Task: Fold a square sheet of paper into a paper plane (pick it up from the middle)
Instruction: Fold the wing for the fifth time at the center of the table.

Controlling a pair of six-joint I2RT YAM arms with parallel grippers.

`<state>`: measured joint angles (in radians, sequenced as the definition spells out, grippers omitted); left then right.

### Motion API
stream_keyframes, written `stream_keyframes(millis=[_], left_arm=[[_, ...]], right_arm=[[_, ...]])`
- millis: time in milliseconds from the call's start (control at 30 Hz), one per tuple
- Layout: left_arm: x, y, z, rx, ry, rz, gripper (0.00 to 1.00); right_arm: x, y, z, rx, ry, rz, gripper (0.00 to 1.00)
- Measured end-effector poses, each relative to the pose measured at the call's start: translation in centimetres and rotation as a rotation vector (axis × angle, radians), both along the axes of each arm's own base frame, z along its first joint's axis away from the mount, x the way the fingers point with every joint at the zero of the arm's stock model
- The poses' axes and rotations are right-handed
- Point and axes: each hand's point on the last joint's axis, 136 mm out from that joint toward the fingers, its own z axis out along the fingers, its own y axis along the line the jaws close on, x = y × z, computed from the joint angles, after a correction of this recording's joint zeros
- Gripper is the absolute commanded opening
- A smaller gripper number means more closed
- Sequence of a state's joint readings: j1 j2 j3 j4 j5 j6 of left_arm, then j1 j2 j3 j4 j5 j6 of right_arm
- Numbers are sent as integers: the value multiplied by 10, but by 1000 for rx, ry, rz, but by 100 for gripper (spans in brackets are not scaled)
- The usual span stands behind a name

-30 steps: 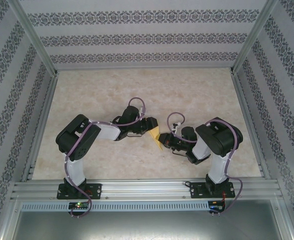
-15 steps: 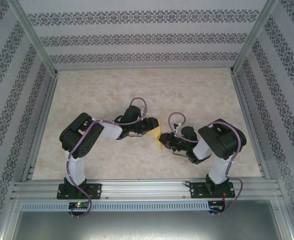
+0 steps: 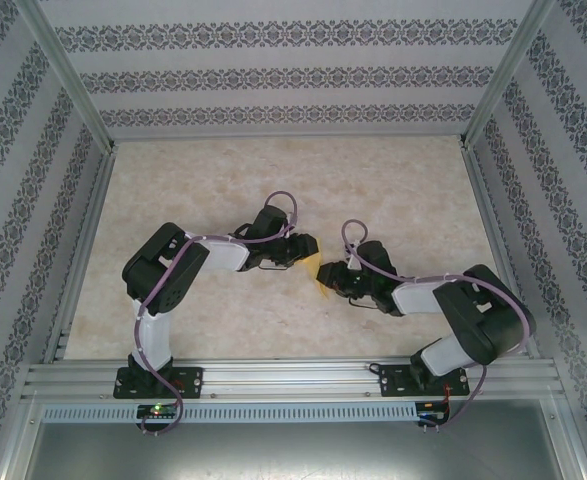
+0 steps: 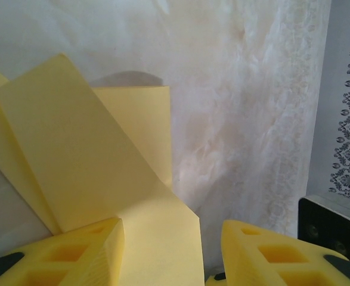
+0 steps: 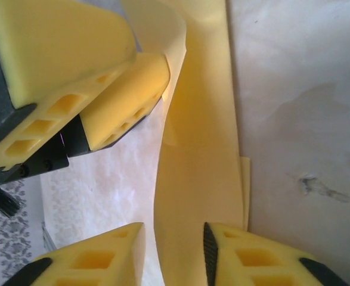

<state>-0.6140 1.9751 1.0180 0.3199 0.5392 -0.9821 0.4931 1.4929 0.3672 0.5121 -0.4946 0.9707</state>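
The half-folded paper [image 4: 85, 161] sits mid-table between the arms, mid-crease I reckon. The left gripper [image 4: 172, 229] is half open and the right gripper [image 5: 173, 232] is narrowly parted around a strip, neither pinching; next needs a firm re-grip

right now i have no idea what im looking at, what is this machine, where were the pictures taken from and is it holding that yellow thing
These are two robot arms bolted side by side at the near edge of a table, each ending in two-finger jaws. The overhead picture looks down from above and behind: the left arm is on the left, the right arm on the right, tips meeting mid-table. The other two pictures come from a camera on each wrist, so the yellow blocks at the bottom are that arm's own fingers. The yellow thing is a sheet of paper, partly folded into overlapping flaps. In both wrist views the jaws stand apart: a strip of paper runs between the right arm's jaws, but neither pair looks clamped on it.
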Motion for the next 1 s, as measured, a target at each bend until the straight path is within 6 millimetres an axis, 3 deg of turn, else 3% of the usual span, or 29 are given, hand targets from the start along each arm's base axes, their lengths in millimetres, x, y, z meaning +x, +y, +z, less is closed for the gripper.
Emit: stream_keyframes(millis=[67,300,633,1000], left_arm=[[0,0,0,1,-2,-2,49],[-1,0,0,0,-4,-7,49],[0,-1,0,0,-3,-8,49],[-1,-1,0,-1,-3,-10,49]], right_arm=[[-1,2,2,-33,-8,16,50],[-2,-10,10,-177,-71,33,52],[-1,-4,0,-261,-42,99,51],[-4,-1,-12,-309,-13,118,38]])
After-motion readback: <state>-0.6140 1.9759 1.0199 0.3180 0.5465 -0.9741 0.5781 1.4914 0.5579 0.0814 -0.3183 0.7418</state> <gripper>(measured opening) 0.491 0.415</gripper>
